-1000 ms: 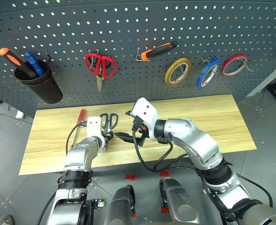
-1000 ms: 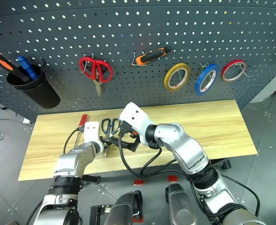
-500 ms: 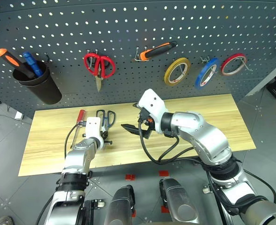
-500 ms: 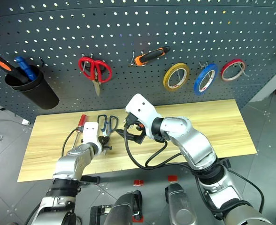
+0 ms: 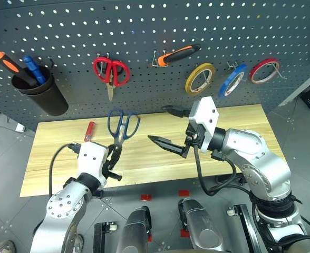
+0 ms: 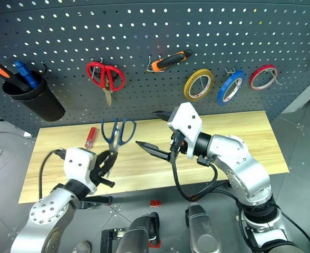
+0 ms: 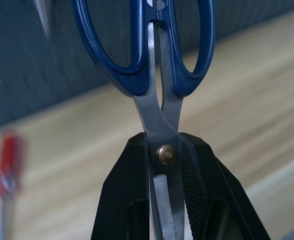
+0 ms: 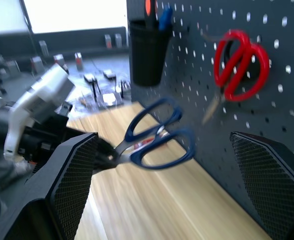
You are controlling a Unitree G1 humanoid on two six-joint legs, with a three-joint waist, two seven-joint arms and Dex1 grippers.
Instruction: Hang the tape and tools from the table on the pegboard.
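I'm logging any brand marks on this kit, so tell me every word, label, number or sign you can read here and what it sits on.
None: no readable text stands on anything here.
Scissors held in the left gripper: dark blue handles and steel blades, no lettering visible.
Blue tape, yellow tape and red tape on the pegboard: no print legible.
Black cup: plain.

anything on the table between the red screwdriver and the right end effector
No: between the red screwdriver and right end effector the table is bare; the scissors hang above it in the left end effector.
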